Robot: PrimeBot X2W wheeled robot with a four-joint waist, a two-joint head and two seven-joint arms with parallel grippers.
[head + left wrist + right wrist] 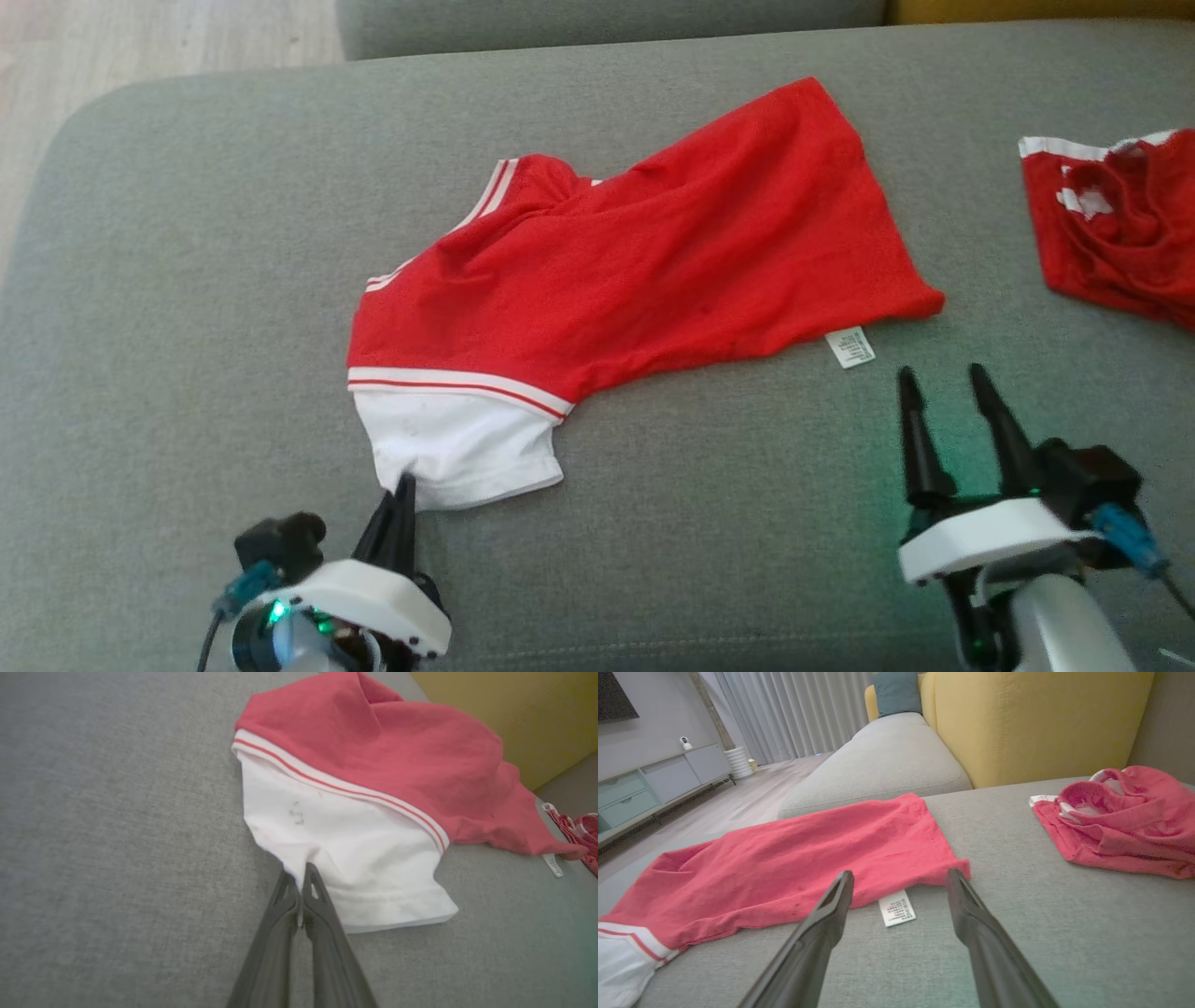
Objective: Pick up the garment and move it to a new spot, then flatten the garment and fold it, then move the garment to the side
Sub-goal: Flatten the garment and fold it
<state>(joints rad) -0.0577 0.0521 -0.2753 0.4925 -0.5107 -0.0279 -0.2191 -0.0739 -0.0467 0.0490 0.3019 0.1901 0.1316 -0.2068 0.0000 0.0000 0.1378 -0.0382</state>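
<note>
Right now the red shirt (653, 252) lies spread across the middle of the grey couch cushion (187, 280). It runs from near left to far right, with a white sleeve (457, 443) at the near-left end and the hem with its white label (850, 347) at the right. The left gripper (403, 485) has its fingers pressed together on the near corner of that sleeve. In the left wrist view a sliver of white cloth shows between them, so it looks like a pinch on the fabric and not a closure beside it. The right gripper (943, 378) sits just on the near side of the hem with its fingers spread. It holds nothing, and the label lies in line with the gap between them. That pairing makes sense: with one end caught and the other about to be, the shirt could be lifted stretched out instead of bunching. The pick-up looks only half set, since the hem end is not yet gripped. A second red garment (1111, 233) lies crumpled at the far right, well apart from the shirt, so a grab at the hem should leave it alone.
</note>
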